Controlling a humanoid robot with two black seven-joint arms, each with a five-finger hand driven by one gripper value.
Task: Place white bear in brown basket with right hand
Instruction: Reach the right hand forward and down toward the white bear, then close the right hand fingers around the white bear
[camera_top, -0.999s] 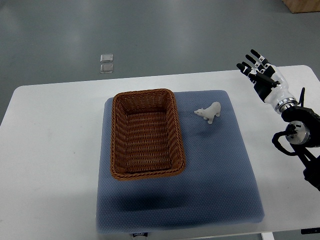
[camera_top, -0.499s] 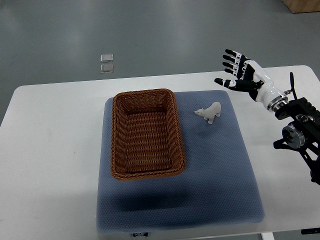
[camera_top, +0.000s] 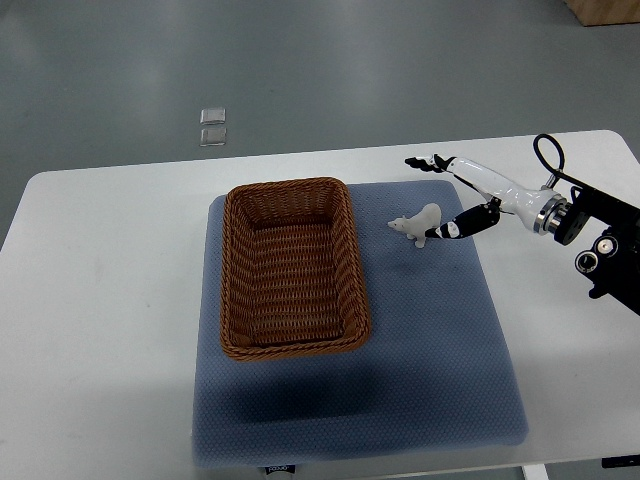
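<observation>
A small white bear stands on the blue mat, just right of the brown wicker basket. My right hand reaches in from the right edge and sits around the bear's right side. Its fingers are spread above the bear and the thumb is beside the bear's rear, close to it or touching it. The hand is open and holds nothing. The basket holds nothing. The left arm is out of view.
The mat lies on a white table. Two small clear squares lie on the grey floor beyond the table's far edge. The right arm's black joints hang over the table's right edge.
My right hand has moved left and down from above the table's far right corner to the bear, turning so that the fingers and thumb now bracket it.
</observation>
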